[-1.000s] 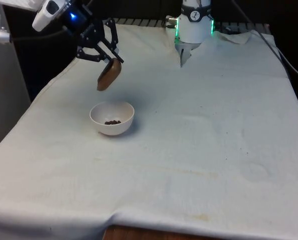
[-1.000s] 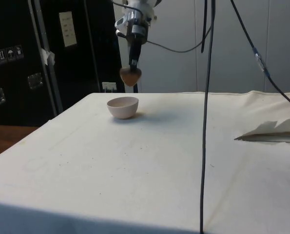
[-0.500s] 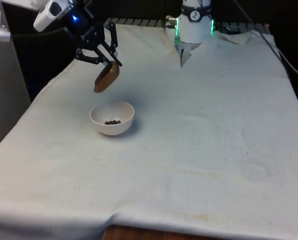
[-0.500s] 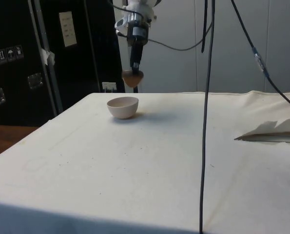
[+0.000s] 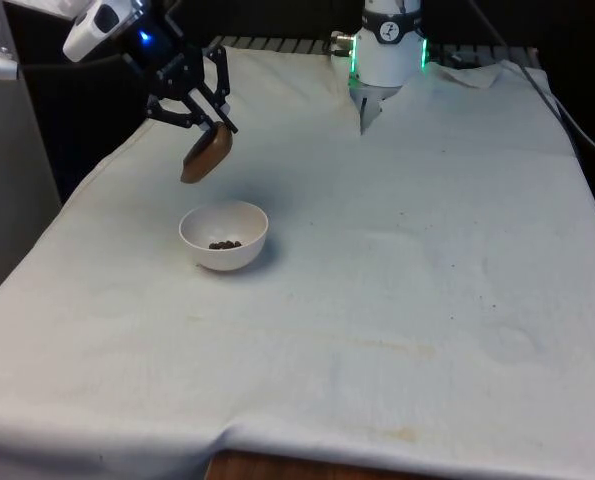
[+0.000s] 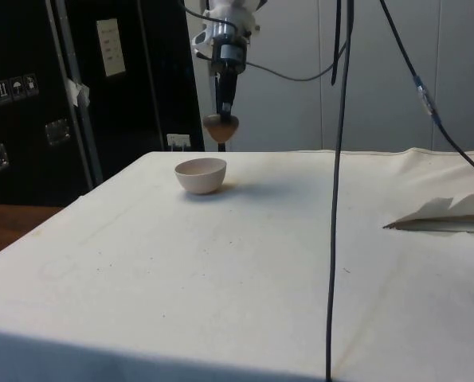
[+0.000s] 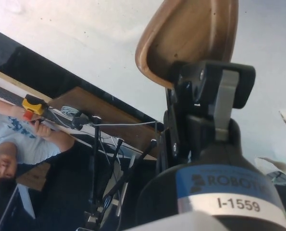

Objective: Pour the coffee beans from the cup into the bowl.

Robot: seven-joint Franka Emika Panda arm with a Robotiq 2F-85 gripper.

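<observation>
A brown wooden cup (image 5: pixel 207 153) hangs tilted in the air, above and a little behind the white bowl (image 5: pixel 223 236), toward the front view's left. My gripper (image 5: pixel 213 130) is shut on the cup's rim. In the side view the cup (image 6: pixel 221 127) sits under the gripper (image 6: pixel 222 116), above and just behind the bowl (image 6: pixel 201 174). A few dark coffee beans (image 5: pixel 224 244) lie in the bowl. The wrist view looks into the cup (image 7: pixel 191 36); its inside is bare wood with no beans showing, and one finger (image 7: pixel 223 101) presses on its rim.
A black cable (image 6: pixel 338 183) hangs down across the side view. A fold in the white cloth (image 5: pixel 377 108) lies near the robot's base. A person in a light shirt (image 7: pixel 18 144) is beside the table in the wrist view.
The gripper has kept the tilted cup in the air, almost in the same place. The beans in the bowl lie as before.
</observation>
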